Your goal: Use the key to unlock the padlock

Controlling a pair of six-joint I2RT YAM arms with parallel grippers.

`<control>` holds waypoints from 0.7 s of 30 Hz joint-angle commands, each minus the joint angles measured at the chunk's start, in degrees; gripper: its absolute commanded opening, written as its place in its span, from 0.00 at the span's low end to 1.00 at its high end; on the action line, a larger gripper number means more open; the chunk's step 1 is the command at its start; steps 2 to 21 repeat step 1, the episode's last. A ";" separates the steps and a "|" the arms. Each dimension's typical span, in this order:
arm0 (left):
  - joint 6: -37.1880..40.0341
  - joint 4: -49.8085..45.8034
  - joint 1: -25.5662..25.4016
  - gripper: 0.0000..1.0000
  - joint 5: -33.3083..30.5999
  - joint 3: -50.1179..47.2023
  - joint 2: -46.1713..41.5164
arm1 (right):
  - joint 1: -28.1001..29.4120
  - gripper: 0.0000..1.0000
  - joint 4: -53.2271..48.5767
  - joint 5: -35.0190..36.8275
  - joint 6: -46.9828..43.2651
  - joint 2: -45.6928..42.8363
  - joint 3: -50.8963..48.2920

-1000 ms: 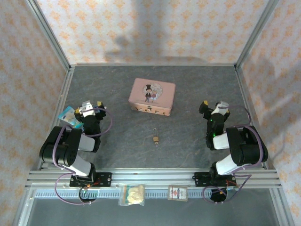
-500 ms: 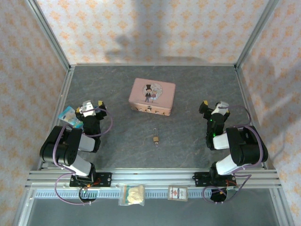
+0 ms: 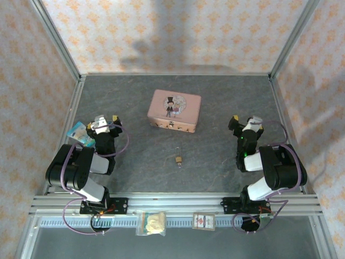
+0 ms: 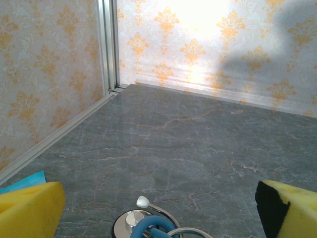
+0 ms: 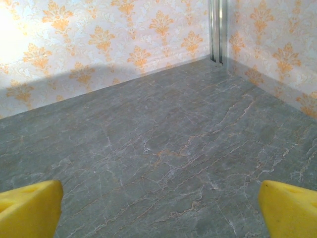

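The tiny brass padlock (image 3: 178, 158) lies on the dark stone table (image 3: 215, 156), midway between the arms and just in front of the pink tin (image 3: 174, 110). A thin silvery piece sticks out at each of its ends. I cannot tell which of them is the key. My left gripper (image 3: 106, 120) stands open well to the left of the padlock. In the left wrist view its yellow pads (image 4: 29, 208) are far apart, with nothing between them. My right gripper (image 3: 245, 122) is open well to the right, and its yellow pads (image 5: 290, 213) frame bare table.
A blue card (image 3: 80, 134) lies just left of the left gripper. In the left wrist view, a metal disc with blue tubing (image 4: 143, 223) lies below the left gripper (image 4: 159, 206). A snack bag (image 3: 151, 222) and a small card pack (image 3: 204, 220) rest on the front rail. Patterned walls enclose the table.
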 commanded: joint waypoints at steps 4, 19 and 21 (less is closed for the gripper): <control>-0.11 1.99 0.22 0.99 0.00 0.07 0.30 | -0.09 1.00 2.49 1.72 -1.04 -0.07 -0.19; -0.11 1.99 0.22 0.99 0.00 0.07 0.30 | -0.09 1.00 2.49 1.72 -1.04 -0.07 -0.19; -0.11 1.99 0.22 0.99 0.00 0.07 0.30 | -0.09 1.00 2.49 1.72 -1.04 -0.07 -0.19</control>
